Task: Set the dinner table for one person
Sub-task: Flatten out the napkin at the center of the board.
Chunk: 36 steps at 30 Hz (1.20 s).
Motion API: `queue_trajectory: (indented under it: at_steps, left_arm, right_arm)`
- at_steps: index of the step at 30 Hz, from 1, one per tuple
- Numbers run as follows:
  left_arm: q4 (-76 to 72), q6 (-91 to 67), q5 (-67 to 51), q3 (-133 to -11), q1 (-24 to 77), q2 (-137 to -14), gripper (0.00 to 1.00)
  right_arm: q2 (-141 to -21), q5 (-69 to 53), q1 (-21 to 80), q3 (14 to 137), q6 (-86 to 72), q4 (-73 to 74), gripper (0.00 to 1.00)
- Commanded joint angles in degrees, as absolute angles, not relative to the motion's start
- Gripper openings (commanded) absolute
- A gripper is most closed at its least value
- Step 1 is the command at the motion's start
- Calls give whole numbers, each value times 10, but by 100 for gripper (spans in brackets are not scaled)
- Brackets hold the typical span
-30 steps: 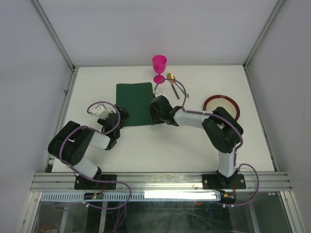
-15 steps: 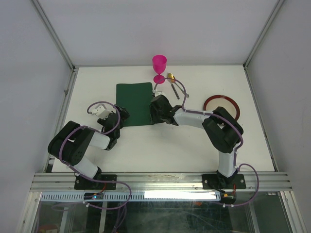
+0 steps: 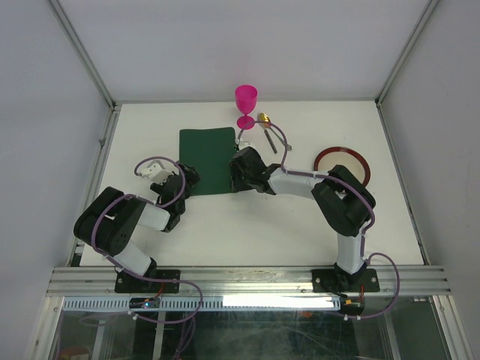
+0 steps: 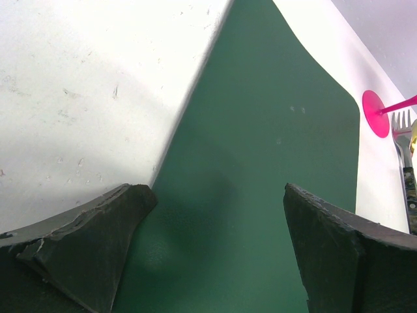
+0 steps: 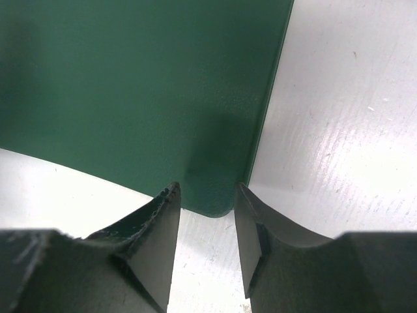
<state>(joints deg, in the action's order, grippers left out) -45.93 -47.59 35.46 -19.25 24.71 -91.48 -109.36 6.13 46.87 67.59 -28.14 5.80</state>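
**Stillness over the placemat:** Both arms of the 2-arm rig crouch at the dark green placemat (image 3: 208, 157), which lies flat toward the far middle of the white dinner table (image 3: 300, 221). Across the last second we see no movement from either arm.

The left gripper (image 4: 218, 195) stands spread wide over the mat's near-left edge, holding nothing. The right gripper (image 5: 207, 195) is partly closed, with 1 finger on each side of the mat's near-right corner and a clear gap between them. We judge it released rather than clenched, since the mat lies flat between the tips.

The pink goblet (image 3: 246, 99) stands just past the mat's far-right corner, and a fork (image 4: 402, 122) lies beside its foot. The red-rimmed plate (image 3: 342, 149) sits well apart to the right, partly behind the right arm.

We read the stillness as a pause with the mat placed. The plate, goblet and fork are not yet arranged on or around it, so most of the setting remains to be done.
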Motion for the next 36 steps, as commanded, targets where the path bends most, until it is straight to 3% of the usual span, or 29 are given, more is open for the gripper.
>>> queue_trajectory:
  at_steps: [1,24,31,36]
  left_arm:
    - [-444,-485,339,-189,250,-909,98]
    - [-441,-486,340,-184,250,-898,98]
    - [-441,-483,342,-183,250,-899,98]
    - [-442,-482,342,-186,251,-900,98]
  right_arm:
    - [-1082,70,470,676,-281,37,41]
    - [-1121,47,471,676,-300,31,40]
    - [-1115,29,474,685,-310,18,29]
    - [-1110,16,474,680,-320,3,28]
